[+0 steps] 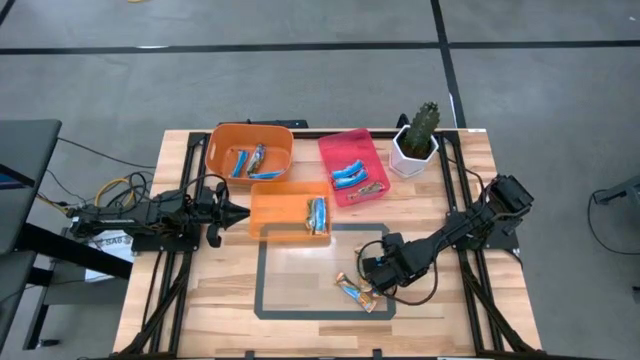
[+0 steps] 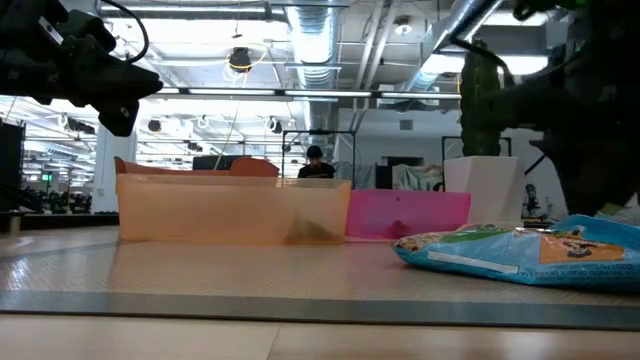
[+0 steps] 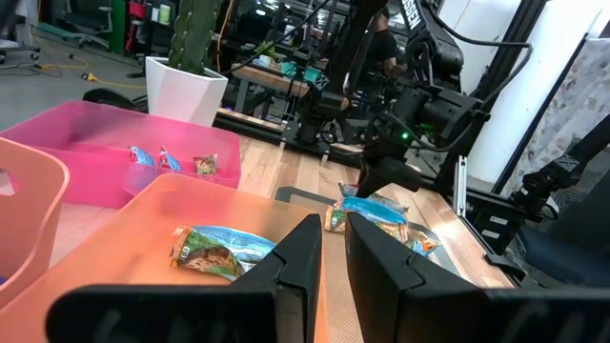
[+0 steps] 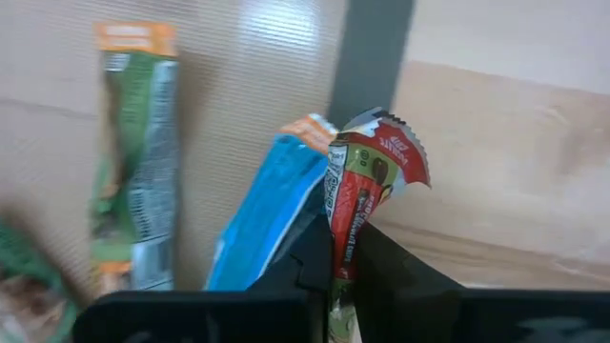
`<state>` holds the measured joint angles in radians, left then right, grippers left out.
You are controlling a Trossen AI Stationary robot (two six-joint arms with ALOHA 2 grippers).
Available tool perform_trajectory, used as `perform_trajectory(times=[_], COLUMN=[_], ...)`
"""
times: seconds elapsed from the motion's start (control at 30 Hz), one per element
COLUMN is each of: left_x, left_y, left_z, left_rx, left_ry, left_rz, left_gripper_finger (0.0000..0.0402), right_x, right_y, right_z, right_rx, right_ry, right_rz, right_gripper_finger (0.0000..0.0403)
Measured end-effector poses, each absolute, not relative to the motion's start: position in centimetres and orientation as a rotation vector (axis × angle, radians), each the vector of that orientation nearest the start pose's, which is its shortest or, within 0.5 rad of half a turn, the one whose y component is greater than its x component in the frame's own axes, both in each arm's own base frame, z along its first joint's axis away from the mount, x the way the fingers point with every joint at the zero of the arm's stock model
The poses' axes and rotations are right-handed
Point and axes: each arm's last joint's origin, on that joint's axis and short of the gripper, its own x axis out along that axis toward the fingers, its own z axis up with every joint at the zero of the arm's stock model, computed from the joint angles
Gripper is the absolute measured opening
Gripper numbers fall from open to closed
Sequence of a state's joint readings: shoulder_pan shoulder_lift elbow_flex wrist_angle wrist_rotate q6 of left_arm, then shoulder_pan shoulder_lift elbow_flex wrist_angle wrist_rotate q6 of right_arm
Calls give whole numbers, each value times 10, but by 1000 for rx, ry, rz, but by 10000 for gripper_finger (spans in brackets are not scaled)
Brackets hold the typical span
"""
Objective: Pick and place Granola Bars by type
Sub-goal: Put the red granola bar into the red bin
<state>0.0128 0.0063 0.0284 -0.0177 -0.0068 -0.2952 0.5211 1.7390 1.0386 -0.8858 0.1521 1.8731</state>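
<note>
**Sorting well under way, last few bars on the mat**

The right gripper [image 1: 374,272] hangs low over the grey-framed mat [image 1: 300,262], its fingers pinched shut on a red-wrapped bar [image 4: 360,195], held up on end in the right wrist view. Just beside it lie a blue bar [image 4: 257,224] and a green-and-orange bar [image 4: 133,157]; from above I can only make out a small cluster here, so roughly three bars are left to sort.

Already binned, as far as I can count from above: about two bars in the rectangular orange bin [image 1: 288,213], about three in the rounded orange bin [image 1: 250,152], and about three in the pink bin [image 1: 353,166].

The left gripper [image 1: 240,212] waits at the rectangular orange bin's edge, fingers nearly together and empty
</note>
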Motion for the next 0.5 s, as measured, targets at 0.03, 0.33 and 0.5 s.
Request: perform_trajectory(times=[0.03, 0.33, 0.5], left_x=[96, 96, 96], left_y=[1, 1, 1], left_z=[171, 171, 171], left_rx=[-295, -295, -295], left_ry=[-7, -7, -7], left_rz=[19, 18, 19], left_gripper_finger=[44, 44, 44], right_x=[254, 275, 289], right_y=[140, 136, 130], right_z=[157, 177, 192], right_rx=[959, 870, 800], right_ry=[1160, 1104, 1072], right_rz=[-1069, -947, -866], right_gripper_finger=[13, 16, 14])
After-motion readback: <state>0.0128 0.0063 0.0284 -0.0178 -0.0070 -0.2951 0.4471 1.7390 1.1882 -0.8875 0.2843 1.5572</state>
